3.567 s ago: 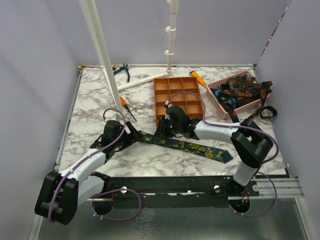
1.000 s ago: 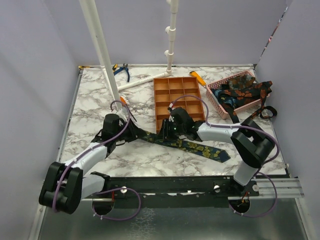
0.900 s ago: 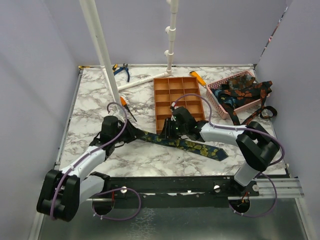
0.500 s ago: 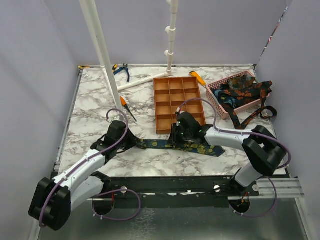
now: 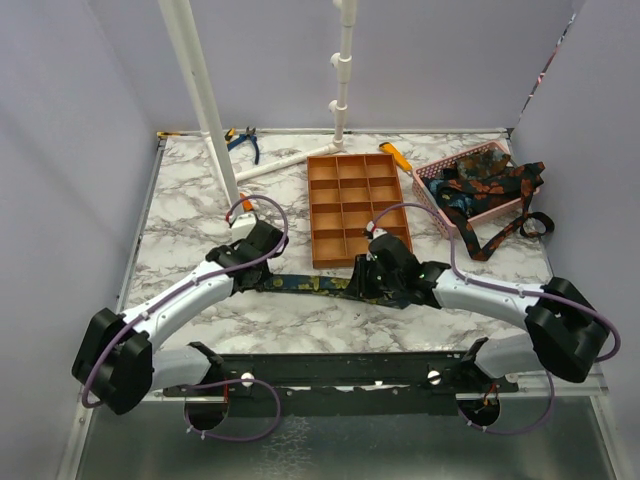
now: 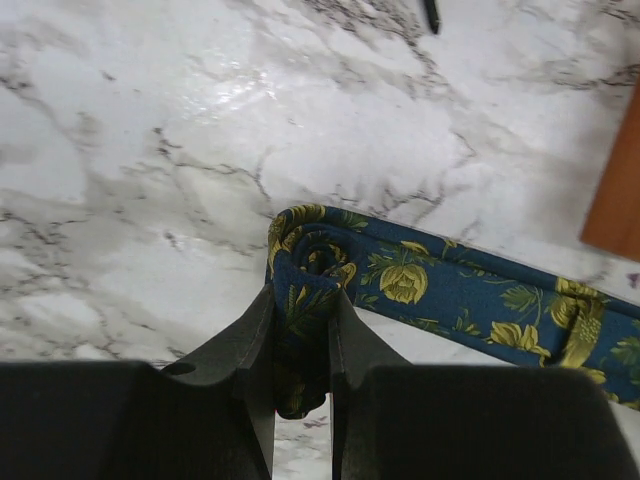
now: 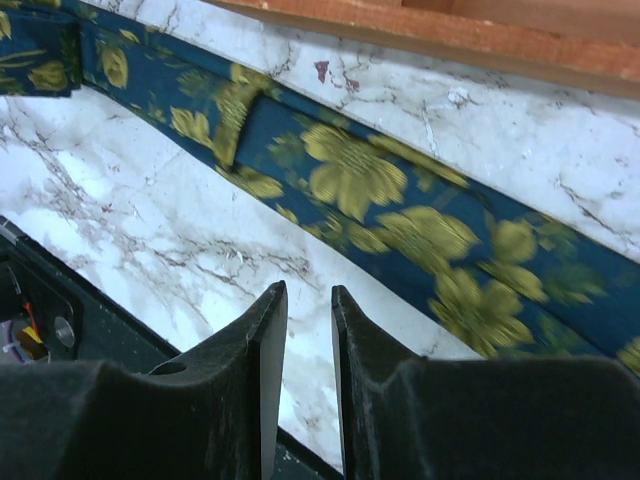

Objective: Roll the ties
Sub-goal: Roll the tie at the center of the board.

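Marbled table (image 5: pixel 180 200), seen from the room. An orange compartment tray (image 5: pixel 311 210) stands at centre; a pink basket (image 5: pixel 432 205) to its right holds a heap of ties (image 5: pixel 485 185), some trailing over the rim onto the table. One navy tie (image 5: pixel 310 283) with yellow flowers lies flat along the table just in front of the tray. Its left end is wound into a small coil, and the left hand (image 6: pixel 300 300) is clamped on that coil. The right hand (image 7: pixel 308 300) hangs over the table beside the tie's band, fingers slightly apart with nothing between them.
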`<control>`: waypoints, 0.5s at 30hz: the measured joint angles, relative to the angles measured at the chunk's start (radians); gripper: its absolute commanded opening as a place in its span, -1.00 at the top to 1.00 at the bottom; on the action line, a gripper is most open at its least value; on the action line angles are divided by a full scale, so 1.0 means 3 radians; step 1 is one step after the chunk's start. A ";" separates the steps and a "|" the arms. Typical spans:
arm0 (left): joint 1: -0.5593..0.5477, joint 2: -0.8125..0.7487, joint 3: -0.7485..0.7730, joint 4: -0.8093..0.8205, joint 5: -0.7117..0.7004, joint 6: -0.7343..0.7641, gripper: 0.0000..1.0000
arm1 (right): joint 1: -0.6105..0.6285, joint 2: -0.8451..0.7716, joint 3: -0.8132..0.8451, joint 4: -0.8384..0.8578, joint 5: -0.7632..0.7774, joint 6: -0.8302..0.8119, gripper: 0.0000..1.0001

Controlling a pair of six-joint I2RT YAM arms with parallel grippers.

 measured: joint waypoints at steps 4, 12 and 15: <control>-0.0062 0.0179 0.0149 -0.0289 -0.0359 0.0017 1.00 | 0.0001 -0.0181 -0.0078 -0.0076 0.0008 0.0020 0.43; -0.0231 0.0682 0.0301 -0.0552 -0.0879 -0.0024 1.00 | 0.0001 -0.0378 -0.0318 -0.0092 0.0006 0.0088 0.43; -0.0314 0.0855 0.0347 -0.0622 -0.1038 -0.0071 1.00 | 0.0001 -0.0407 -0.0397 -0.0111 0.0006 0.0112 0.43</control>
